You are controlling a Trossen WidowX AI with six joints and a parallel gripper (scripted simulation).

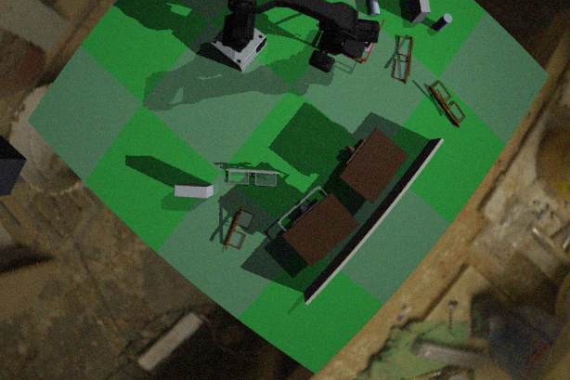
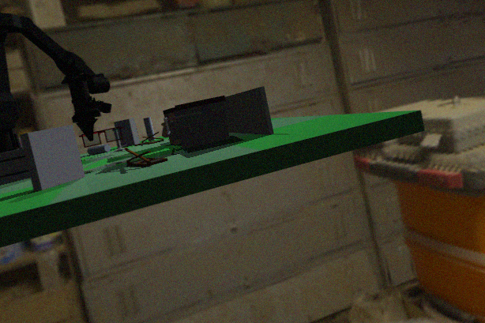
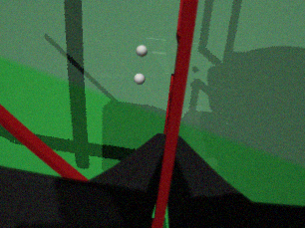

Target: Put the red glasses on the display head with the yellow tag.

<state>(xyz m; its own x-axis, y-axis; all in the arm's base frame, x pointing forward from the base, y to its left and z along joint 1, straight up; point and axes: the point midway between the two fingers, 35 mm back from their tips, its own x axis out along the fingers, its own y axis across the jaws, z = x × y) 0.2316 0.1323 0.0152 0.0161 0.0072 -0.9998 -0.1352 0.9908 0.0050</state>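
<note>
My gripper (image 2: pixel 90 137) (image 3: pixel 166 143): fingers closed on the red glasses, pointing down above the table.
Red glasses (image 1: pixel 365 60) (image 2: pixel 84 140) (image 3: pixel 182 48): pinched between my fingertips and raised clear of the checkered table top (image 1: pixel 190 137) (image 2: pixel 344 129); well apart from both display heads.
Display heads: two brown-topped blocks (image 1: pixel 374 165) (image 1: pixel 320 229), side by side in front of a long upright panel (image 1: pixel 375 222) (image 2: pixel 249 112); I cannot tell which bears the yellow tag.
Grey-framed glasses (image 1: pixel 302 208): at the face side of one head.
Brown glasses (image 1: pixel 409 58) (image 1: pixel 446 104): two pairs on the table, near the red glasses.
White block (image 1: pixel 192 190) (image 2: pixel 54 159): upright, well apart from me.
</note>
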